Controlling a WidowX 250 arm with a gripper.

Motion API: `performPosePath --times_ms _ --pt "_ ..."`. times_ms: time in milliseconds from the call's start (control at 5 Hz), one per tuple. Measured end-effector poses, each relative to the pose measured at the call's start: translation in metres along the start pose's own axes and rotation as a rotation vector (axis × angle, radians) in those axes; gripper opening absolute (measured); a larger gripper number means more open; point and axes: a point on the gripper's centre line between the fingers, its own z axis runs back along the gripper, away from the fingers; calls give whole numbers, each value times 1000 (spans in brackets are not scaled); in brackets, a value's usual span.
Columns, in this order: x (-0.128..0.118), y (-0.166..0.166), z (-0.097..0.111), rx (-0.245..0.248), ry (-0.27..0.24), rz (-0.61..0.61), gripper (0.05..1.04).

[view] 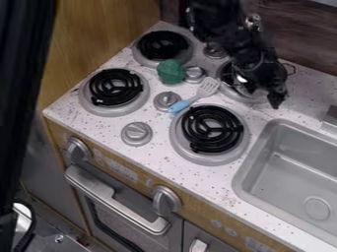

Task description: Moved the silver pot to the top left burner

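Black arm (227, 29) enters at the top edge, right of centre, and slants down to the right over the back of the worktop (148, 152). Claw (276, 100) hangs beside the upper right burner (227, 92), above the sink's far corner as I see it. Cannot tell whether it is wide or narrow, or whether it has hold of anything; too dark against the arm.

Silver pot (242, 78): best reading is a shiny scrap of metal at that same burner, mostly behind the arm. Outline hidden, so how it sits, and whether the claw touches it, I can't say.

Three more burners, black coils in grey pans: upper left burner (163, 45), one at left (115, 87), one near the middle of the frame (212, 129). Green lump (171, 71) at the lower right rim of the upper left burner, close beside a small grey knob (194, 74). Spatula (209, 86) lies slantwise between burners: pale slotted head toward the upper right, blue handle toward the lower left, its end by the rim of the middle burner.

Other grey knobs stand among the burners. Two larger ones stick out of the wooden front, above a long oven handle (115, 199). Grey sink (283, 170) at right, round drain (317, 207) in its floor. Wood panel (99, 39) upper left.
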Motion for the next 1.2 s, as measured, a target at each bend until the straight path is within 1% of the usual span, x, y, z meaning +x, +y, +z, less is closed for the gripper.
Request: performPosePath --times_ms 200,400,600,800,1000,1200 --pt "-3 -4 -10 -8 10 -2 995" --pt "2 -2 -10 4 6 -27 995" --pt "-4 -1 -5 24 -8 15 995" --pt "8 -7 11 9 -95 5 995" --pt "16 -9 14 -9 -90 -18 995" --pt "32 -12 17 -29 -106 -46 995"
